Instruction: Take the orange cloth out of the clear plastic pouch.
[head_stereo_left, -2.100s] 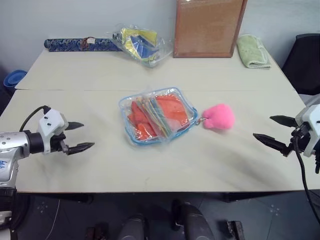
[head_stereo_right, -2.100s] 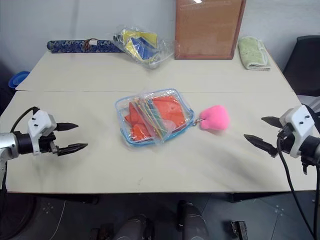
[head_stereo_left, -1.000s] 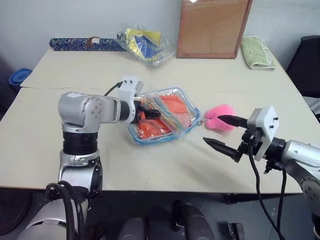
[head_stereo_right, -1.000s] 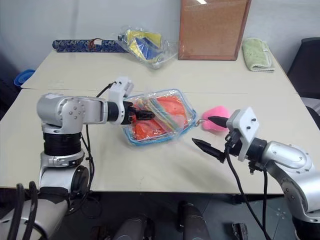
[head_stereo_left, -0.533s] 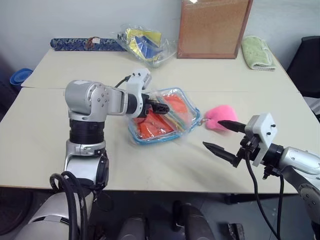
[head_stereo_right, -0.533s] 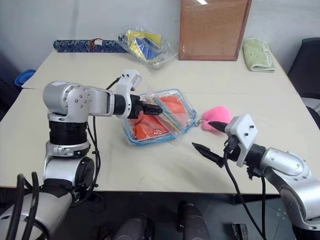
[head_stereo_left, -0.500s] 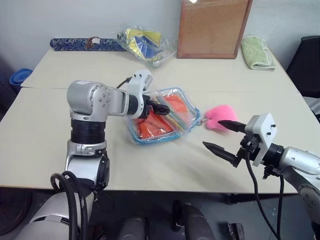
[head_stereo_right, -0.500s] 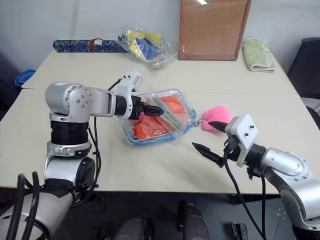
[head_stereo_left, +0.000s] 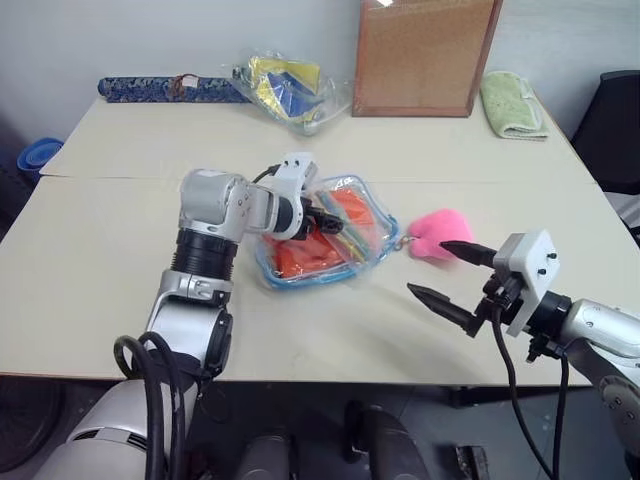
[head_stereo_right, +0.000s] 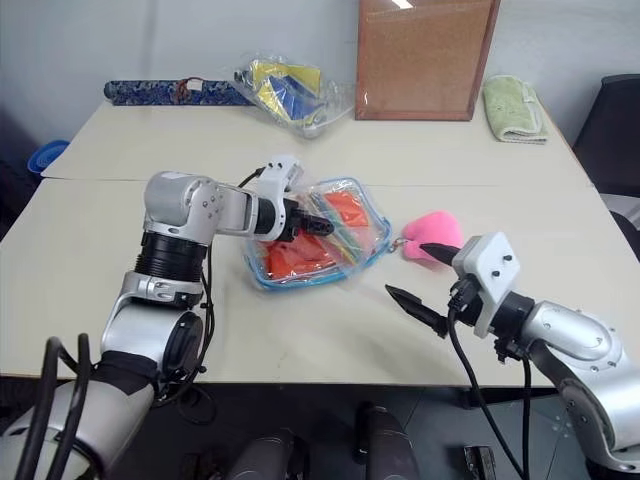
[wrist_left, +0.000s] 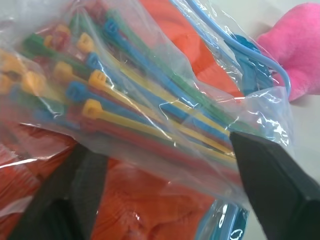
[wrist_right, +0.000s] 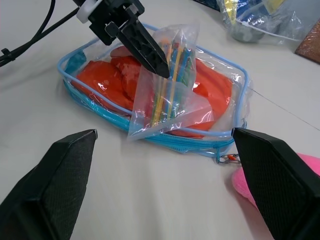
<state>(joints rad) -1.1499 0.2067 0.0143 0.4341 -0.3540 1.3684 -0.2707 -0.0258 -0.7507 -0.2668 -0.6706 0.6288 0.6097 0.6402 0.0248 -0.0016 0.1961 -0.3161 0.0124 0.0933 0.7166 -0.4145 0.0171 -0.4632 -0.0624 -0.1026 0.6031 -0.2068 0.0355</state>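
The clear plastic pouch (head_stereo_left: 300, 282) with blue zipper edging lies flat at the table's middle, its pink pom-pom (head_stereo_left: 437, 233) to its right. The orange cloth (head_stereo_left: 298, 258) sits inside it. A small clear bag of coloured sticks (wrist_left: 140, 100) lies across the pouch. My left gripper (head_stereo_left: 328, 213) reaches over the pouch from the left, open, its fingers (wrist_left: 270, 185) straddling that small bag. My right gripper (head_stereo_left: 428, 268) hovers open in front of and to the right of the pouch, close to the pom-pom, holding nothing.
At the back stand a cork board (head_stereo_left: 425, 55), a pale green folded towel (head_stereo_left: 510, 100), a clear bag with yellow and blue contents (head_stereo_left: 285, 88) and a dark patterned roll (head_stereo_left: 165, 88). A black chair (head_stereo_left: 615, 120) is at the far right.
My left arm has swung in from the left and pushed further over the pouch, its fingers now around the small bag of sticks. The right gripper has moved in from the right towards the pom-pom.
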